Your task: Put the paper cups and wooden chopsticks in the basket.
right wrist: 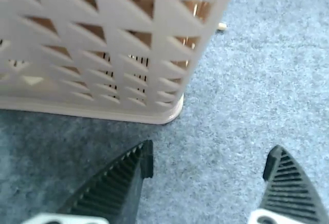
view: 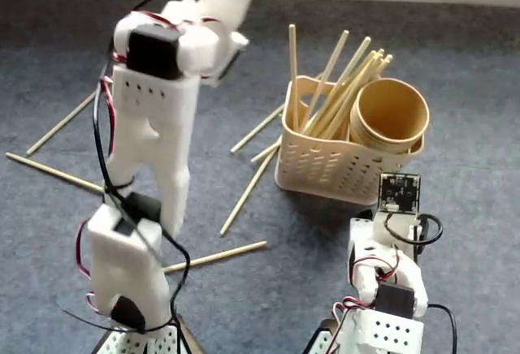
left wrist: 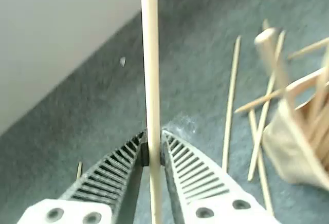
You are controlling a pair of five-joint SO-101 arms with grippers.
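Jaws of the left gripper (left wrist: 152,154) pinch one wooden chopstick (left wrist: 149,54), which runs lengthwise past the fingertips. That hold probably suits dropping it endwise into the basket (view: 325,167). Loose chopsticks (view: 246,193) lie scattered on the grey carpet (view: 463,232) around the left arm and basket. Stacked paper cups (view: 394,114) lean inside beside bundled chopsticks (view: 341,94). The right gripper (right wrist: 209,157) waits near the basket wall, jaws spread and empty.

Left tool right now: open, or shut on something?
Shut on a wooden chopstick. The left tool has both ribbed fingers pressed against the stick, which passes between them.
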